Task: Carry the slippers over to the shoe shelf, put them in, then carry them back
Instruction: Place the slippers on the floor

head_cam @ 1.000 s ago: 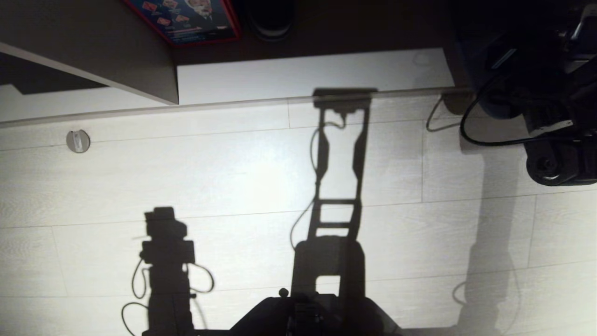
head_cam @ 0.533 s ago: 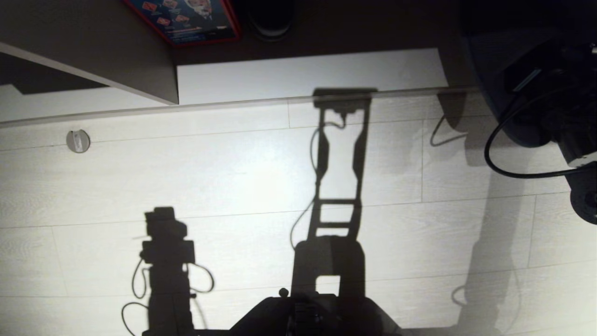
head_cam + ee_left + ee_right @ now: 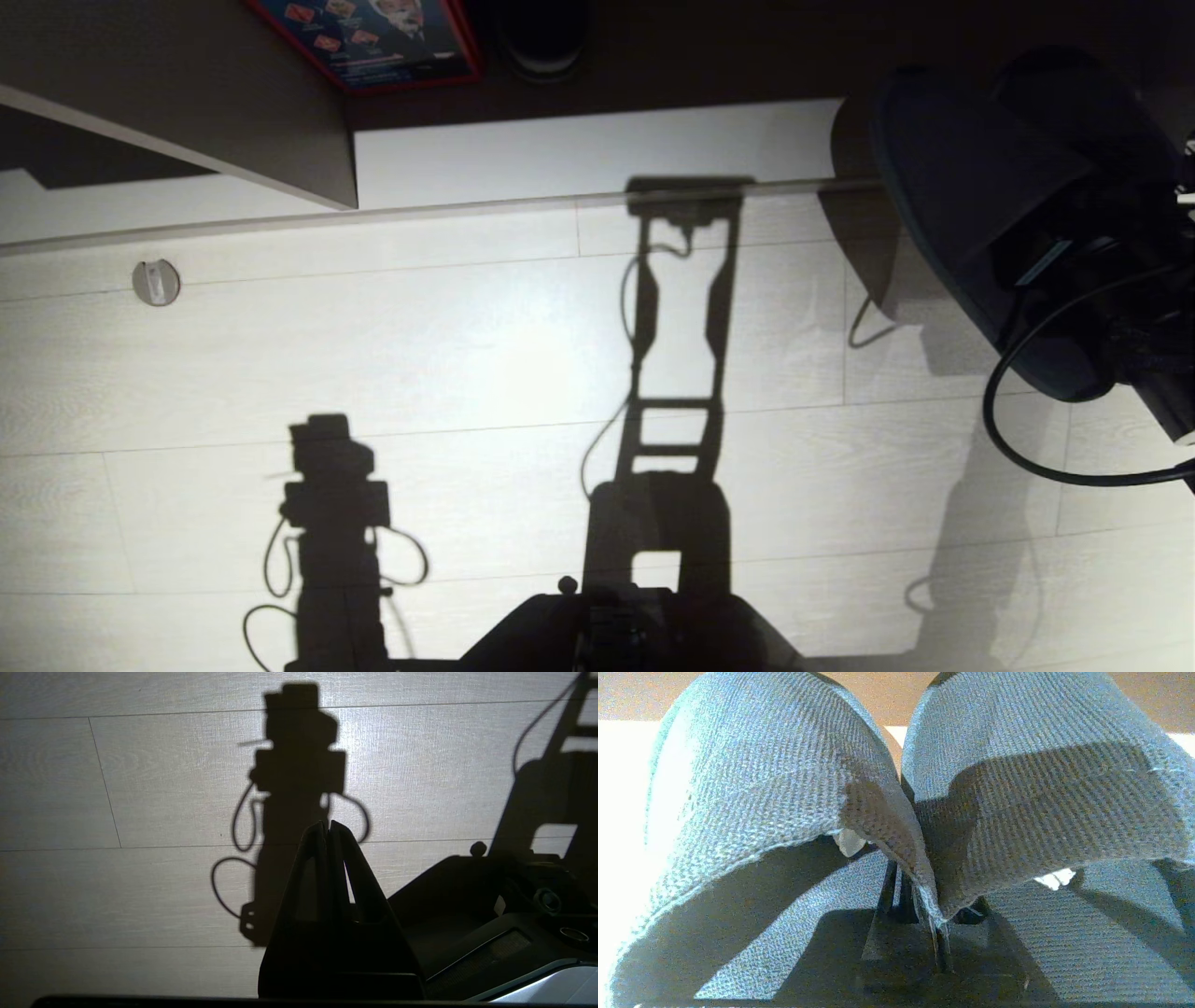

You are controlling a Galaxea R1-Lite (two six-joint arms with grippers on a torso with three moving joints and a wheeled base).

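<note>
Your right gripper (image 3: 924,914) is clamped on the slippers (image 3: 896,788), pinching the two inner edges of the uppers together where they meet. That is why one pinch carries both: the pair hangs side by side from a single seam-like fold of fabric, toes pointing away from the wrist. In the head view you see them only as a dark mass at the right edge, held up off the floor (image 3: 467,355) with the arm's cable looping beneath.

You can judge the grip as thin — it catches cloth, not sole — so a sharp swing might let one slipper slide out. Carry smoothly.

Your left gripper (image 3: 329,833) is parked low beside the base, its fingers pressed together on nothing, pointing at bare floorboards. It has no part in this step.

The shoe shelf (image 3: 597,149) lies ahead across the floor: a pale bottom board with a slanted upright divider at its left and darkness behind. The slippers are in front of its right end but, as far as you can tell, not yet resting inside. A red-edged box (image 3: 373,42) sits deeper in, to the left.

You appear to be mid-carry; whether this is the trip in or the trip back, the views don't settle.
</note>
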